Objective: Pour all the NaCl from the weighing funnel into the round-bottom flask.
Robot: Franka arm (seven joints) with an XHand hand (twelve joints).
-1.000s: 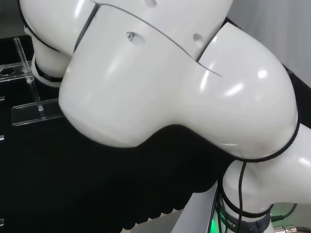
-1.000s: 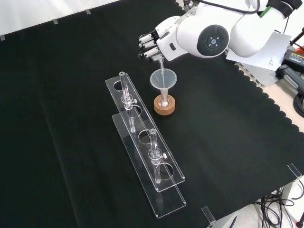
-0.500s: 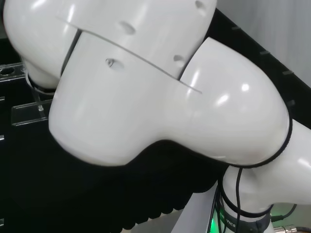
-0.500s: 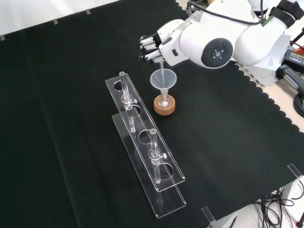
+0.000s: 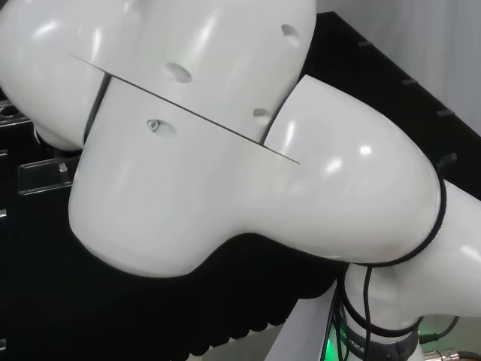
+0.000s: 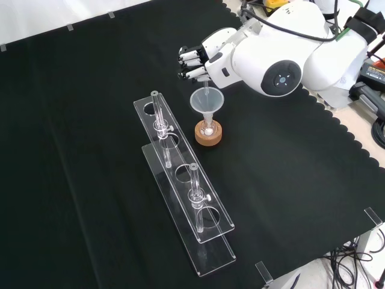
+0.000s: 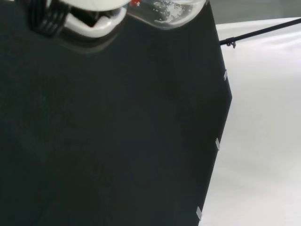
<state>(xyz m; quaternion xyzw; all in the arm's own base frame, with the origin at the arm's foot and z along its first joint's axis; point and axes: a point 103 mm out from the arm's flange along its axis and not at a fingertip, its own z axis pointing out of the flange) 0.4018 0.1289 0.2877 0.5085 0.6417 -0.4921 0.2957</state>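
In the front view the hand (image 6: pixel 194 62) hangs above a clear plastic funnel (image 6: pixel 207 100), its fingers curled round the weighing funnel (image 6: pixel 205 88). The weighing funnel's thin stem points down into the plastic funnel's mouth. That funnel sits in the neck of the round-bottom flask (image 6: pixel 208 129), which rests on a cork ring (image 6: pixel 208 136) and holds a little white powder. In the wrist view the weighing funnel's glass bulb (image 7: pixel 170 11) carries white grains beside a blurred white part of the hand (image 7: pixel 91 21).
A long clear rack (image 6: pixel 183 186) with two glass tubes stands left of the flask in the front view; one end of the rack (image 5: pixel 43 174) shows in the head view. The arm's big white link (image 6: pixel 277 57) stands right of the hand. Papers and cables lie past the cloth's right edge.
The arm's large link has swung right and lower in the front view, and left in the head view. The hand has shifted slightly, still holding the stem over the funnel.
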